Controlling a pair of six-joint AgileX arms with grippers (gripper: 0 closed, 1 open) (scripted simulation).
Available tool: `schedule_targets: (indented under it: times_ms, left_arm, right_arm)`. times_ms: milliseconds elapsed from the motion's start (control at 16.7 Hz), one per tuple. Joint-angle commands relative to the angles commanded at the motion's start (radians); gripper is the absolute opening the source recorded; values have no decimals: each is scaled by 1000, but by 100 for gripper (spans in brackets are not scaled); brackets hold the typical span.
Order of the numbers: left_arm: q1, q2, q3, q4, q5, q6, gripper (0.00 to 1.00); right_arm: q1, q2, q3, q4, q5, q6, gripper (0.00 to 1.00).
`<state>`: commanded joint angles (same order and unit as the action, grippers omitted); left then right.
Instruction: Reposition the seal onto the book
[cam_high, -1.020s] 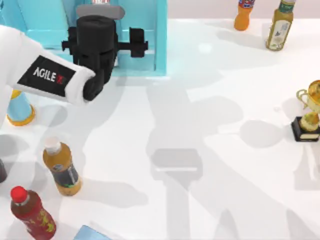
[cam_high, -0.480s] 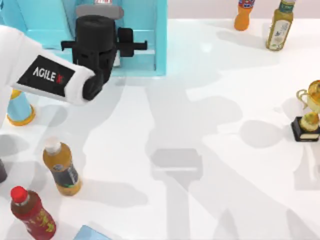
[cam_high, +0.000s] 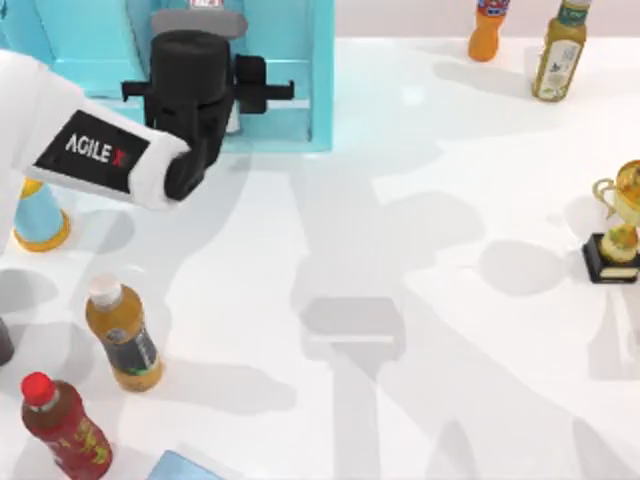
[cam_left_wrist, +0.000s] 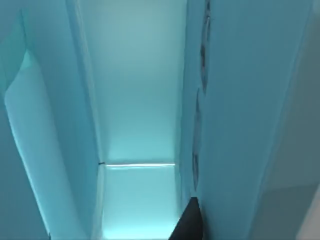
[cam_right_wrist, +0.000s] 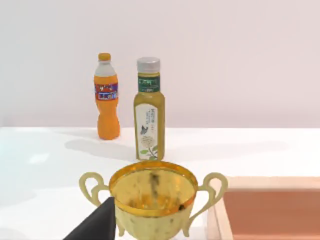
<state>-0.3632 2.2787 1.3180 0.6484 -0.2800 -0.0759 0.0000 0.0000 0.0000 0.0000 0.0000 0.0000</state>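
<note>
Glossy white rounded left arm (cam_high: 60, 140) with black panel lettered "AGILE" in white plus a red mark; black cylindrical wrist housing (cam_high: 190, 80); black boxy left gripper (cam_high: 262, 90) with side lugs.

White capitals "AGILE" followed by a red mark stand on a black panel (cam_high: 93, 152) of the white left arm (cam_high: 60, 130). Labels on the orange soda bottle (cam_right_wrist: 107, 97) and green tea bottle (cam_right_wrist: 148, 117) are unreadable.
</note>
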Motion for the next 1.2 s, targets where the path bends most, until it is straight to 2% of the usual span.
schedule_targets:
  times_ms: [240,420,960,1200]
  left_arm:
    - [-9,-15,-6,-12,-4,0,0]
    - [-36,-115,-44,-88,-31,-10,0]
    - [-188,-765,-246,-508,-185,-65,0]
    - [-241,-950,-317,-654,-238,-84,0]
  right_arm:
    - [0,0,0,0,0,0,100]
    - [0,0,0,0,0,0,100]
    - [0,0,0,0,0,0,100]
    - [0,0,0,0,0,0,100]
